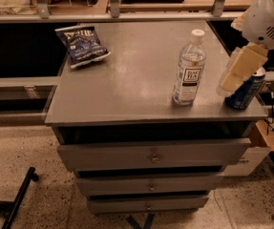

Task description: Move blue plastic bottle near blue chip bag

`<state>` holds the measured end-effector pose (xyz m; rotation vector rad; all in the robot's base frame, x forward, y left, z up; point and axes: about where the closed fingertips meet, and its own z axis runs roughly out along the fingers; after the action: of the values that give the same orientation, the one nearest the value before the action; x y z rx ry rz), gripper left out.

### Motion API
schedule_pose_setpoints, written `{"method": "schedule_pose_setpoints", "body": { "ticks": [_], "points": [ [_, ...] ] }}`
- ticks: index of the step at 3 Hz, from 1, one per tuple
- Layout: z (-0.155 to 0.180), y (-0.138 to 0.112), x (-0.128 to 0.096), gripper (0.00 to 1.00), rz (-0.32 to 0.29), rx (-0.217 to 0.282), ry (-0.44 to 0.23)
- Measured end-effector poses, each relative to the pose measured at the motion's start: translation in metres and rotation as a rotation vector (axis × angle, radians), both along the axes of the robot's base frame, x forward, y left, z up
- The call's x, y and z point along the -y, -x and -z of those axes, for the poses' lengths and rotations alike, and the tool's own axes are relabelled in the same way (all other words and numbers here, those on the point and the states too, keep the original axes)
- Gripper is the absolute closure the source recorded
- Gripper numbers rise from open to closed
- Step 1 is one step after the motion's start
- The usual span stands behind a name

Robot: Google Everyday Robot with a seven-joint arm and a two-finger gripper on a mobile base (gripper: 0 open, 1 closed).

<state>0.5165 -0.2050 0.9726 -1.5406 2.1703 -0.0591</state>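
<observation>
Camera view: you've got one blue plastic bottle (189, 68) upright, one blue chip bag (81, 44) back-left, one soda can (246, 93) behind the end effector (237, 73), grip state can't tell

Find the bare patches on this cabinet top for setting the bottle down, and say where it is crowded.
Bare: the wide middle of the cabinet top, between the blue chip bag at back left and the blue plastic bottle at right; also the front left corner. Crowded: the right edge, where the gripper hangs by the soda can, beside the bottle.
</observation>
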Motion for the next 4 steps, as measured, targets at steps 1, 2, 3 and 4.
{"method": "schedule_pose_setpoints", "body": {
  "ticks": [1, 2, 3, 4],
  "points": [
    [0.005, -0.028, -0.011, 0.0, -0.006, 0.023, -0.098],
    [0.015, -0.048, -0.028, 0.0, -0.037, 0.015, -0.195],
    [0.033, -0.061, -0.04, 0.18, -0.052, -0.019, -0.262],
    [0.048, -0.068, -0.047, 0.41, -0.059, -0.051, -0.309]
  ]
}}
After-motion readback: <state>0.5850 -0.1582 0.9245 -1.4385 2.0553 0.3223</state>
